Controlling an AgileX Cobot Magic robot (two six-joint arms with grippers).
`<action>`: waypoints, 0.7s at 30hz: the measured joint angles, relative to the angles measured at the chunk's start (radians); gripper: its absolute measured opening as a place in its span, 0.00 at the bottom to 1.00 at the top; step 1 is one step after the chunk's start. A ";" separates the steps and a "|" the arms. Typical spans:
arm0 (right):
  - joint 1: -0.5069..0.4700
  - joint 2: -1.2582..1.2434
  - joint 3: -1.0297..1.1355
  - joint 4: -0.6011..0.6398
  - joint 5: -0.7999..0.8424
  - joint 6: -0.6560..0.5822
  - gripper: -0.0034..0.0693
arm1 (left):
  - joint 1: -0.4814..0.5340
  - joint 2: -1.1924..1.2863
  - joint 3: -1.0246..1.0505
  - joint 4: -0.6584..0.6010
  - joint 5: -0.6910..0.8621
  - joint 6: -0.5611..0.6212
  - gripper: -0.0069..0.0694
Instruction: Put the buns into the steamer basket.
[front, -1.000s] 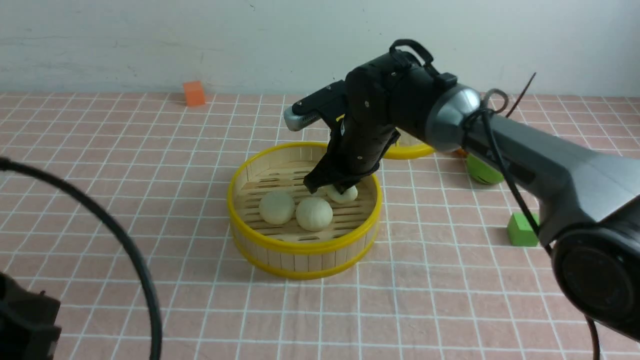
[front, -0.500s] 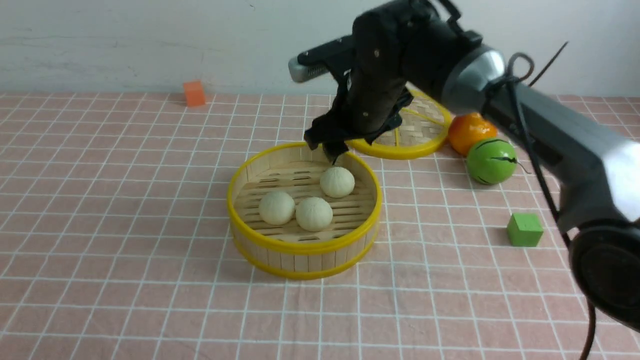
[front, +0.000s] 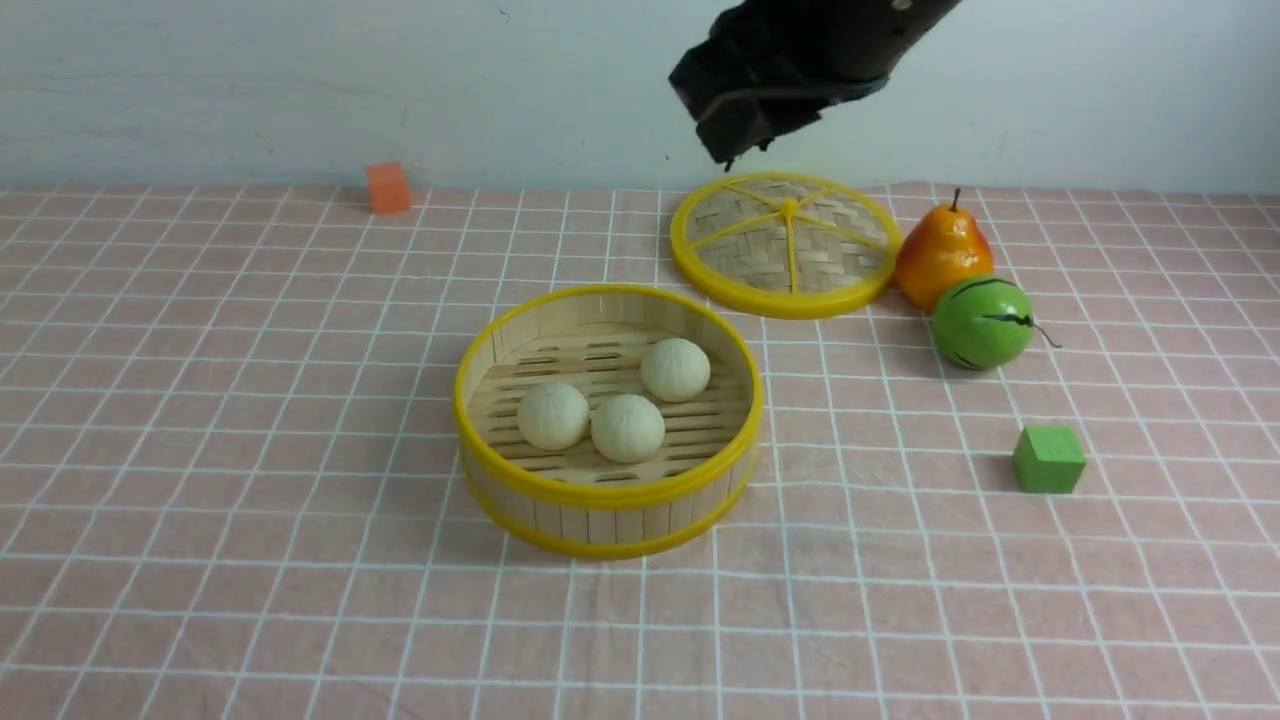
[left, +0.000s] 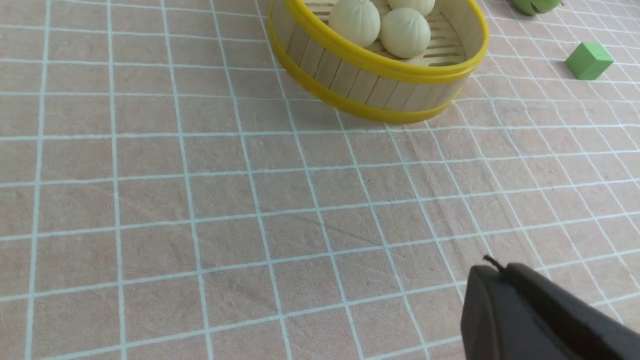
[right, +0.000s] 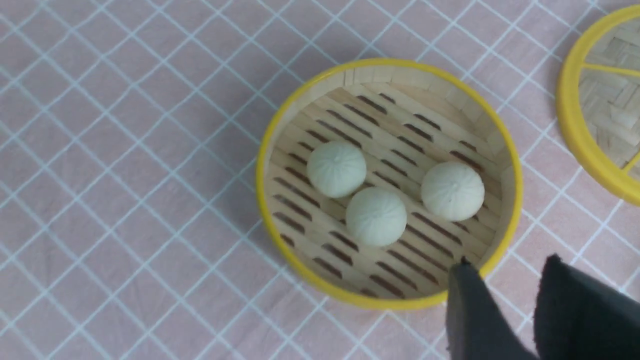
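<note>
All three buns, one (front: 553, 415), a second (front: 627, 427) and a third (front: 675, 368), lie on the slatted floor of the steamer basket (front: 608, 495). The first two touch or nearly touch towards its near side. The third sits apart from them, closer to the far wall. I count none outside the basket, so I judge the loading done and the step in hand to be getting clear.

My right gripper (right: 506, 272) hangs high above the basket's far right side, its fingers parted with nothing between them. My left gripper (left: 492, 272) is clenched shut and empty, high over the tablecloth (front: 250, 560) well to the near left of the basket.

To finish cleanly I would take the right arm up and away from the basket rather than across it, so nothing clips the yellow rim or jolts the buns. The woven lid (front: 785, 245) lies flat just behind and to the right of the basket, and I would stay clear of it too.

Further right of the basket are a pear (front: 943, 258), a green striped fruit (front: 981, 323) and a green cube (front: 1048, 459). None of them is in any container. The basket holds only the buns.
</note>
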 joint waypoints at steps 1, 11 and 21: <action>0.000 -0.045 0.053 0.001 0.000 -0.008 0.20 | 0.000 0.000 0.000 0.000 0.000 0.000 0.08; 0.000 -0.541 0.694 -0.001 -0.227 -0.021 0.02 | 0.000 0.000 0.000 -0.001 0.000 -0.001 0.09; 0.000 -0.988 1.207 -0.001 -0.602 -0.022 0.02 | 0.000 0.000 0.000 -0.001 0.000 -0.001 0.10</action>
